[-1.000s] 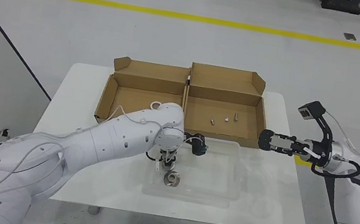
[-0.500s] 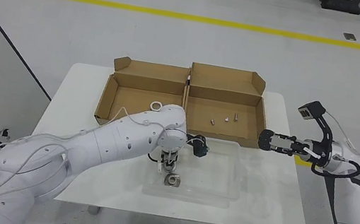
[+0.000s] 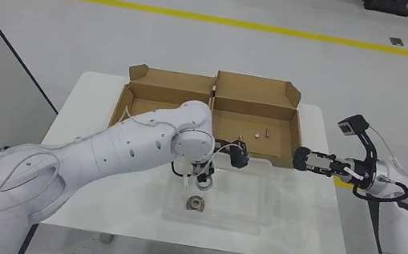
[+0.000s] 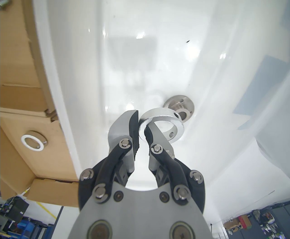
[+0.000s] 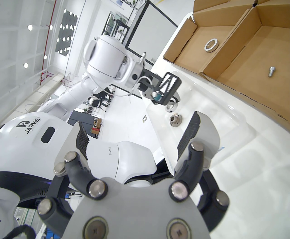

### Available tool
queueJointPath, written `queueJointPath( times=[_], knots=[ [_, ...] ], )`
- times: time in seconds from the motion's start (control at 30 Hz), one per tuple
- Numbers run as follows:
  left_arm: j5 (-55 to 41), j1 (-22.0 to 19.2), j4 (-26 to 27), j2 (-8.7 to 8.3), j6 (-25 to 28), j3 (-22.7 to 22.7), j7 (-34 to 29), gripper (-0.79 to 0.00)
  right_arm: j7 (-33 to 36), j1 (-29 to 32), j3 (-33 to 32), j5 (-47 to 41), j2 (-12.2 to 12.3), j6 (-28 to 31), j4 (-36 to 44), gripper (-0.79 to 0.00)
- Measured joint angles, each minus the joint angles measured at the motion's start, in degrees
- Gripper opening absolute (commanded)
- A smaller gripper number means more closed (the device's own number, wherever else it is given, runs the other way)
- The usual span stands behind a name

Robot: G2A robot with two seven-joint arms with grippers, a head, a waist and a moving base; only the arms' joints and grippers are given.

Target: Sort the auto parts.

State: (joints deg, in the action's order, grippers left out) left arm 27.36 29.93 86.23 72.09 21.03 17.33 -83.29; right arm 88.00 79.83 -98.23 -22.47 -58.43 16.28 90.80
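The left gripper (image 4: pixel 141 126) is clenching a silver metal collar ring (image 4: pixel 177 129) by its rim above a clear plastic tray (image 4: pixel 90 68); the brown cardboard box (image 4: pixel 54 140) holding a matching ring (image 4: pixel 23 142) is lying close beside it, while the splayed right gripper (image 3: pixel 297 157) is hanging well apart.

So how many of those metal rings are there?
2. One ring is pinched in the left gripper above the white tray; the other ring lies flat in the left cardboard box. More could be hidden under the arm.
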Motion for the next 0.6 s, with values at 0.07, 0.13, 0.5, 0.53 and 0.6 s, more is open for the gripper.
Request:
queueJointPath(
  times=[0.07,0.13,0.5,0.53,0.6],
  knots=[
    [-0.50,0.36,5.29,-1.66,-1.57,2.31,-1.57,-0.785,0.00,0.00,0.00,0.00,0.00,0.00,0.00,0.000],
    [-0.33,0.82,10.60,-3.28,-3.29,4.40,-3.29,-0.785,0.00,0.00,0.00,0.00,0.00,0.00,0.00,0.000],
    [0.12,1.03,16.34,-4.77,-4.52,5.63,-4.48,-0.785,0.00,0.00,0.00,0.00,0.00,0.00,0.00,0.000],
    [0.12,1.03,16.35,-4.77,-4.52,5.63,-4.48,-0.785,0.00,0.00,0.00,0.00,0.00,0.00,0.00,0.000],
    [0.20,1.14,16.23,-4.79,-4.63,5.76,-4.33,-0.785,0.00,0.00,0.00,0.00,0.00,0.00,0.00,0.000]
  ],
)
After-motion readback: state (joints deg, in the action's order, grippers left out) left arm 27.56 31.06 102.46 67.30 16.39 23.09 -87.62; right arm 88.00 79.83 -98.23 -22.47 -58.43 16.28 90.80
